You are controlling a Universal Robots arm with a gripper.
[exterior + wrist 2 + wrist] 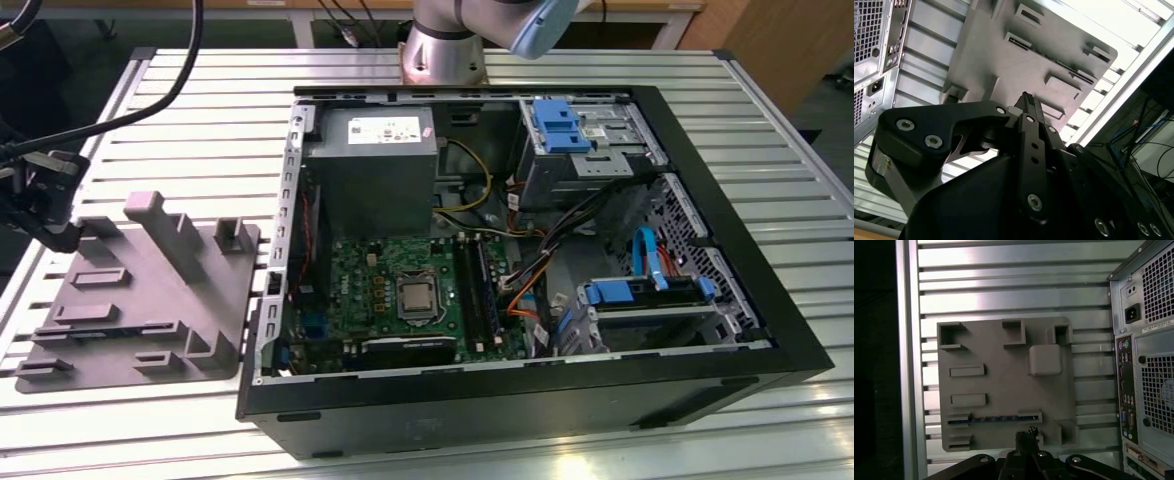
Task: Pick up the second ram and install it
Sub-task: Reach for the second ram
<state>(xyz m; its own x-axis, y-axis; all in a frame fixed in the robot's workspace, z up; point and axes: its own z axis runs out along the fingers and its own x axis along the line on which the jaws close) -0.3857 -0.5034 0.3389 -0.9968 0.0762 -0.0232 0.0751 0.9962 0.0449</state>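
Observation:
The second ram (995, 418), a thin dark stick with bluish chips, lies on edge in a slot of the gray fixture (1004, 385), between two raised blocks. My gripper (1027, 432) hovers above the fixture's edge, a short way from the ram and not touching it. Its black fingers (1028, 107) are pressed together with nothing between them. In the exterior view the gripper (56, 236) hangs over the far corner of the fixture (140, 300) on the exterior view's left. The black memory sockets (475, 285) run beside the processor on the motherboard in the open computer case (534, 400).
The case stands to the exterior view's right of the fixture, holding a power supply (371, 165), drive bays with blue latches (561, 125) and orange cables (523, 300). Its rear ports (1126, 405) face the fixture. A black cable (134, 110) arcs above the slatted metal table (214, 110).

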